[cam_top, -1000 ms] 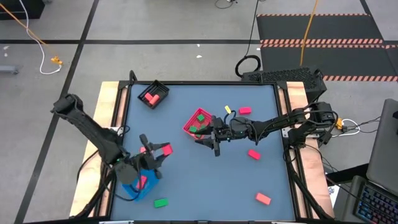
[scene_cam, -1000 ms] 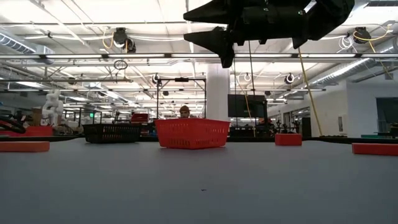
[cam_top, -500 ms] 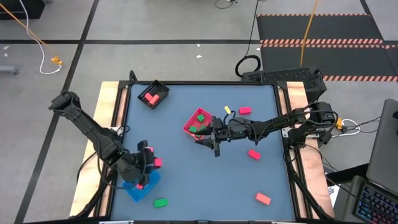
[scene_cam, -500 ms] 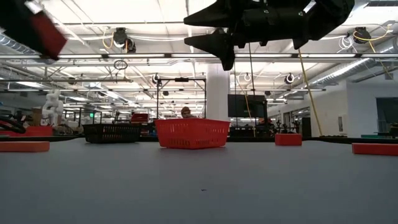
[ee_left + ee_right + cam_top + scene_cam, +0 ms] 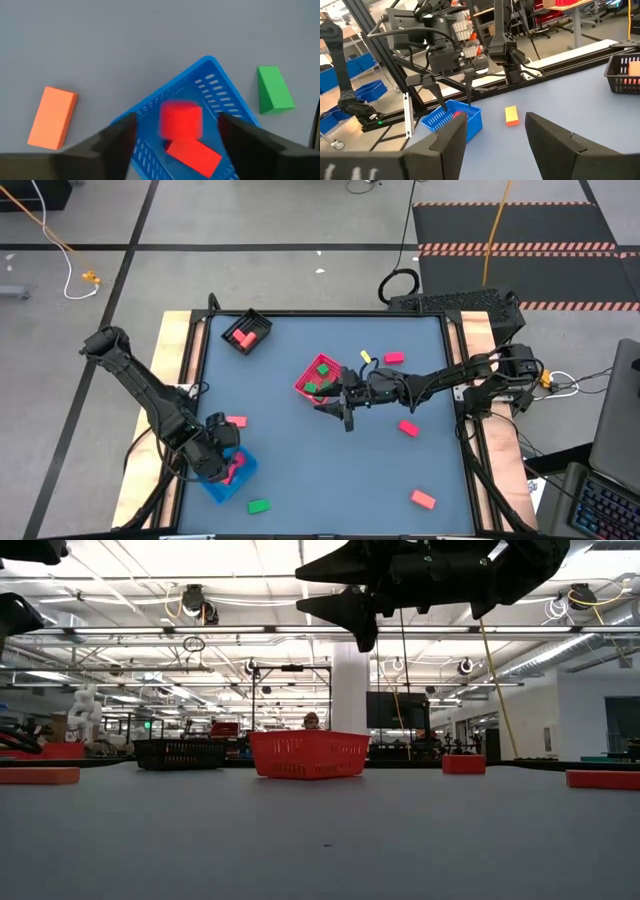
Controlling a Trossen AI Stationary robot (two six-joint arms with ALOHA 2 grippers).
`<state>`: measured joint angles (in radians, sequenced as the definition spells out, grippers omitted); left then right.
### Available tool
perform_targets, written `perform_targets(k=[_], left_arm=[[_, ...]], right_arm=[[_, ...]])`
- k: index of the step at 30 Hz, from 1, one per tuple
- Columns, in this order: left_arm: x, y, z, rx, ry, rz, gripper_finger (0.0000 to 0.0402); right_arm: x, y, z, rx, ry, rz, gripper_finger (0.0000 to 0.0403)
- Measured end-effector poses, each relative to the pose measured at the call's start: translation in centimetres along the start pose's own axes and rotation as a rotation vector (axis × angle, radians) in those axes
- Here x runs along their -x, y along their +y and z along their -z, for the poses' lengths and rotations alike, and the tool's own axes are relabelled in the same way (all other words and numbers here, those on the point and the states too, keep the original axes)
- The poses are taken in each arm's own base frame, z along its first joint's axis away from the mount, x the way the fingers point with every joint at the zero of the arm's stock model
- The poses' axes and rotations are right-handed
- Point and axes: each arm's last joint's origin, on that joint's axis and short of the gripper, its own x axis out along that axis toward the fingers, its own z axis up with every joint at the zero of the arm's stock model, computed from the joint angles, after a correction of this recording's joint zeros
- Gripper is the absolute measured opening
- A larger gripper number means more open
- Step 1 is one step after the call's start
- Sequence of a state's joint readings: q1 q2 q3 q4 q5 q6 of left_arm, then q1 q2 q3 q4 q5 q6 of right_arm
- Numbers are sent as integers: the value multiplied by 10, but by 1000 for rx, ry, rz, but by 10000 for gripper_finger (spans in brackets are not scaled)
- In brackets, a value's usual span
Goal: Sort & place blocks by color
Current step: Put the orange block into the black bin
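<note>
My left gripper [image 5: 176, 122] hangs open over the blue tray [image 5: 228, 478], pointing steeply down. Between its fingers a blurred red block [image 5: 181, 119] is in the tray, above a second red block [image 5: 194, 154] on the tray floor. I cannot tell whether the blurred block still touches a finger. Beside the tray, a red block [image 5: 237, 421] and a green block [image 5: 258, 505] lie flat on the table. My right gripper [image 5: 345, 408] holds level and open, with nothing in it, next to the pink-red tray [image 5: 318, 376], which holds green blocks.
A black tray [image 5: 247, 332] with red blocks stands at the far left. Loose red blocks [image 5: 394, 358], [image 5: 408, 427], [image 5: 423, 499] lie on the table's right half. A small yellow piece [image 5: 366, 356] lies near the pink-red tray. Bare table shows in the near middle.
My left gripper has carried a red block toward the table's near left, over the blue tray. It has tipped downward and rolled, then opened and let go. The block is now down inside the tray.
</note>
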<state>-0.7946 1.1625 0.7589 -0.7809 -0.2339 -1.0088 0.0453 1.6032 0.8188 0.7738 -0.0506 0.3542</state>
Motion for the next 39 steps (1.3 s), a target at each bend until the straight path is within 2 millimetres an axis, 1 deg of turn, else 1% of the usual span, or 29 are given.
perform_targets(k=[2,4,7,10,14,17,19,21,24,27,29,31,36,39], left_arm=[[0,0,0,-13,0,-2,315],[0,1,0,-23,-3,-15,340],[-1,7,-2,-27,-41,-85,357],[-1,15,-5,-17,-62,-167,359],[-2,31,-11,72,-74,-301,345],[-1,45,-14,164,-30,-390,324],[-3,53,-16,202,21,-412,307],[-6,59,-16,210,72,-418,291],[-11,68,-15,178,134,-421,268],[-15,76,-17,143,159,-438,250],[-16,79,-17,133,179,-433,241],[-18,79,-19,110,196,-394,235],[-32,79,-19,45,236,-209,232],[-37,85,-16,31,268,-203,232]], right_arm=[[0,0,0,0,0,0,196],[0,0,0,0,0,0,196],[0,0,0,0,0,0,196],[0,0,0,0,0,1,196],[0,0,0,0,0,1,196],[0,0,0,0,0,1,196],[0,0,0,0,0,1,196],[0,0,0,0,0,1,196],[0,0,0,0,0,0,196],[0,0,0,0,0,1,196],[0,0,0,0,0,1,196],[0,0,0,0,0,1,196],[0,0,0,0,0,0,196],[0,0,0,0,0,1,196]])
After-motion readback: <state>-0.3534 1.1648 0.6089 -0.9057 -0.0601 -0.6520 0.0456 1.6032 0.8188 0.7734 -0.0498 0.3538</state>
